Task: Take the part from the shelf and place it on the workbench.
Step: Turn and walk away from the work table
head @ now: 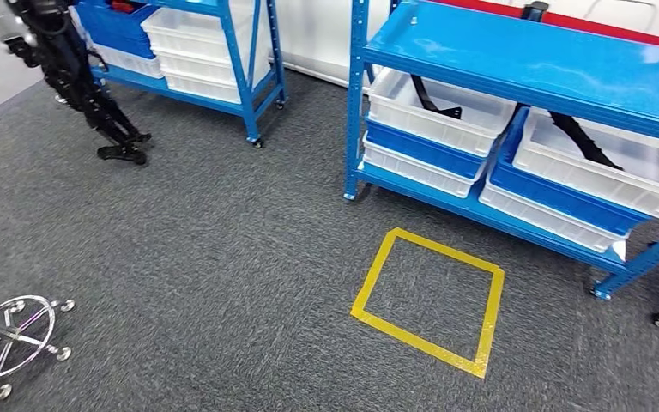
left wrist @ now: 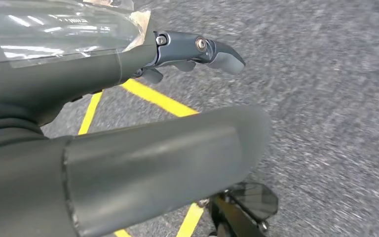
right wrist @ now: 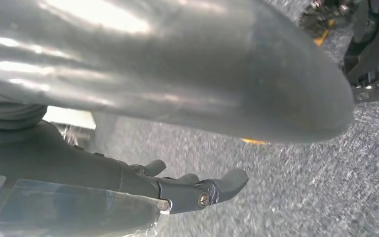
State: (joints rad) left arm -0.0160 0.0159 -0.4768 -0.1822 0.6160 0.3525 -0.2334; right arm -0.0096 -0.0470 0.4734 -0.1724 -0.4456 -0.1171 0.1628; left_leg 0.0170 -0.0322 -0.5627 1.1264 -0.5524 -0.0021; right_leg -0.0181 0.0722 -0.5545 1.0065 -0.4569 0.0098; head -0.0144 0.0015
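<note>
In the head view, a blue shelf (head: 515, 60) stands ahead to the right, with white and blue bins on its lower level. A long black part (head: 433, 101) lies in the left white bin, and another black part (head: 585, 139) lies in the right white bin (head: 652, 184). My left hand (left wrist: 79, 79) hangs above the grey carpet with its fingers (left wrist: 212, 52) stretched out and apart from the thumb, holding nothing. My right hand (right wrist: 79, 168) hangs the same way, its fingers (right wrist: 217, 190) extended and empty. Both hands are far from the shelf.
A yellow tape square (head: 446, 251) marks the carpet in front of the shelf. A second blue shelf (head: 253, 77) with bins stands at the back left, with another robot's dark legs (head: 86, 86) beside it. A chrome wheeled base (head: 13, 339) sits at the lower left.
</note>
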